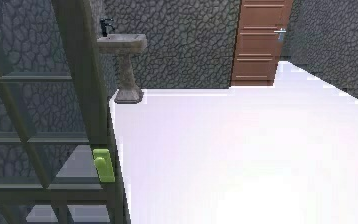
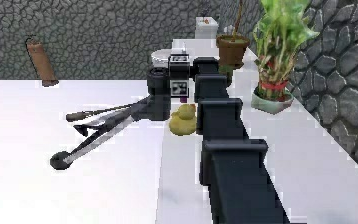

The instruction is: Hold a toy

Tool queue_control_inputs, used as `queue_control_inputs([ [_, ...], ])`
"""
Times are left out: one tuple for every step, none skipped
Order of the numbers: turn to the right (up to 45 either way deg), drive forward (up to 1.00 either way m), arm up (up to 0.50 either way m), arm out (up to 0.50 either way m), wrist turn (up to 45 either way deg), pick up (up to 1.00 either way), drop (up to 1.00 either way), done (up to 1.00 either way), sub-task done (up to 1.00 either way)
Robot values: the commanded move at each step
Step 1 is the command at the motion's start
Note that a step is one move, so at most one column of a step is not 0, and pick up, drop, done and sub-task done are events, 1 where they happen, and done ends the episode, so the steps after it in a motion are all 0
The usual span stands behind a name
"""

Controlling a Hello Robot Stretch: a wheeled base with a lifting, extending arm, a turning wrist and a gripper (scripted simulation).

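Shows a dark arm rising from the bottom edge, right of centre, over a white table. Puts the tool left of centre, its thin fingers slanting down-left with bare floor behind them. Sets a yellow toy on the table just left of the arm. Places a brown-potted plant and a leafy green plant upper right, by a stone wall.

A: What stands on the counter?
B: The toy, just left of the arm; the nearer plant right of the arm; the farther plant behind it, near the wall.
A: And ahead?
B: A framed panel at the forward view's left; the sink behind it against the wall; a door well right of the sink.
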Motion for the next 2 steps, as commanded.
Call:
queue_control_inputs([
  [0.0,0.0,0.0,0.0,45.0,0.0,0.0,0.0,0.0],
  [0.0,0.0,0.0,0.0,45.0,0.0,0.0,0.0,0.0],
])
